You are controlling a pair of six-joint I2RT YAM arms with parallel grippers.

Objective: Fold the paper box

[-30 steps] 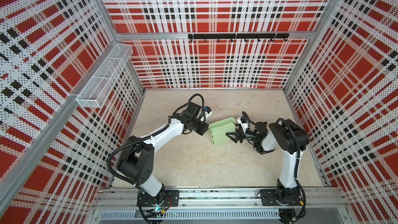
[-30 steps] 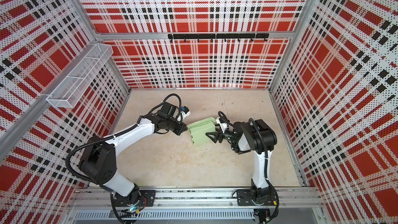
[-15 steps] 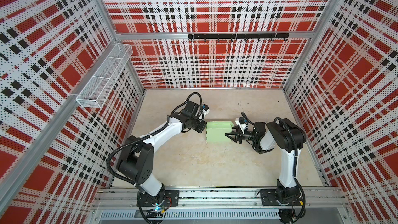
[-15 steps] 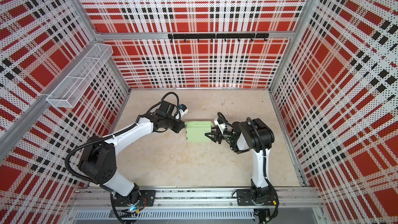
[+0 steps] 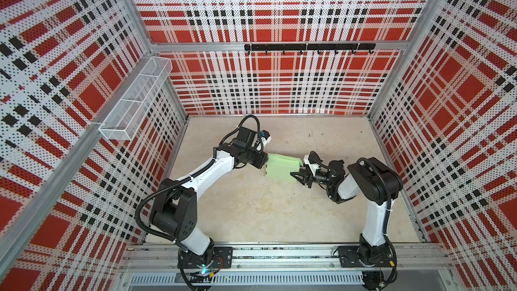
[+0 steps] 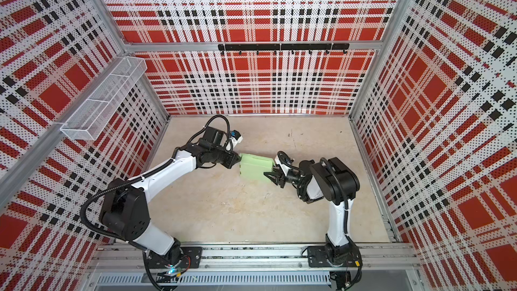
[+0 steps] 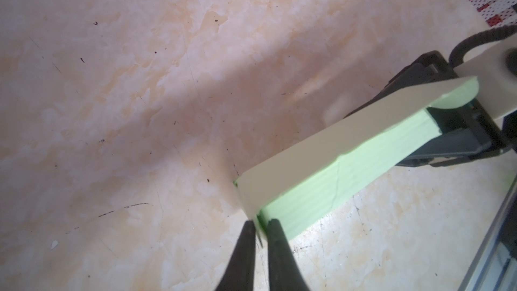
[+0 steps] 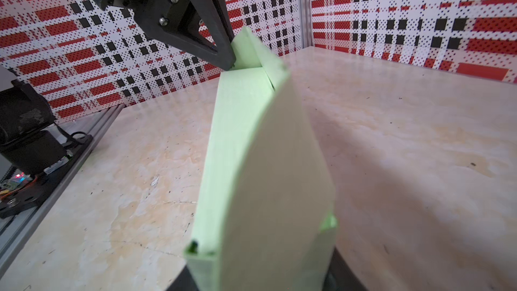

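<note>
The left gripper [image 7: 260,223] has its two fingers [image 7: 246,250] only narrowly apart at one end corner of the paper box [image 7: 321,186], with a thin edge of card between the tips. Whether they pinch that edge or merely flank it, I cannot tell. The right gripper [image 5: 298,175] is clamped on the opposite end, and the right wrist view shows the box [image 8: 251,177] filling the space between its jaws.

In both top views the box [image 6: 254,167] spans the gap between the two arms over the middle of the table [image 5: 251,208]. It stands on its long edge and seems to be lifted just clear of the surface.

The box looks light and thin. One broad panel bows outward, a side wall already carries a faint crease, and a rounded tab sticks out loose at the far end. It would likely buckle under a hard squeeze on a flat face. The folded corners and end walls, where the card is doubled, look like the stiffest places to grip. The smooth card may slide in the jaws.
</note>
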